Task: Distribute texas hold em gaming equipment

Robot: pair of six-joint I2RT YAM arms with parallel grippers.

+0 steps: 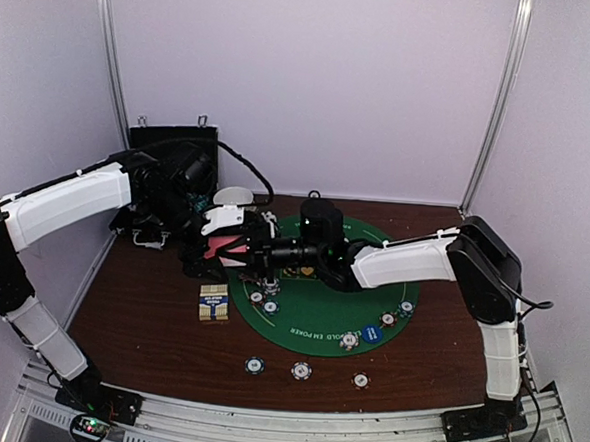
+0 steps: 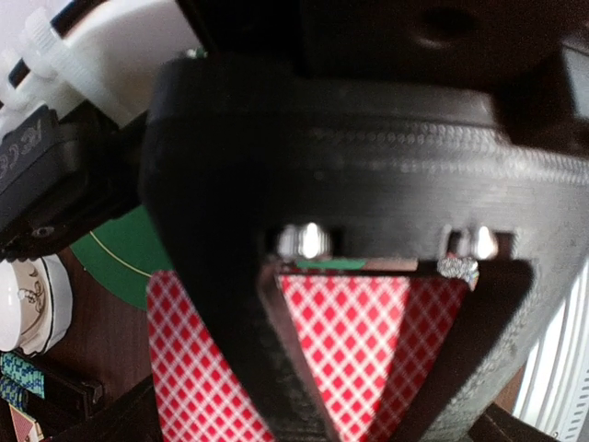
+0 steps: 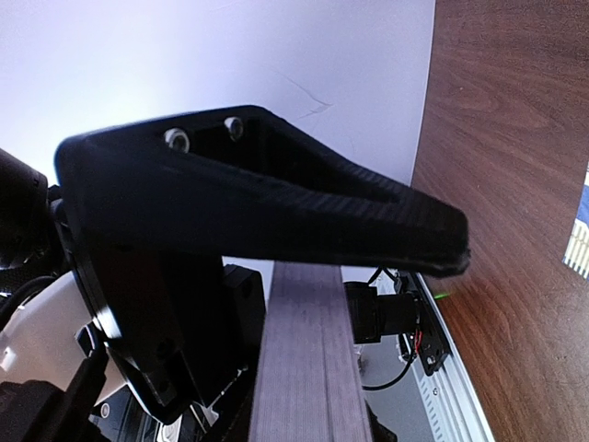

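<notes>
High rear overview, two close wrist-views

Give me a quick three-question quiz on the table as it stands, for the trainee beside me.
1. True or false: the blue marker button lies on the green mat.
2. How many poker chips lie on the bare table in front of the mat?
3. The pink-backed cards are: A flat on the mat; B raised between the left gripper and right gripper; C on the table beside the chips.
Key: 1 true; 2 three; 3 B.
</notes>
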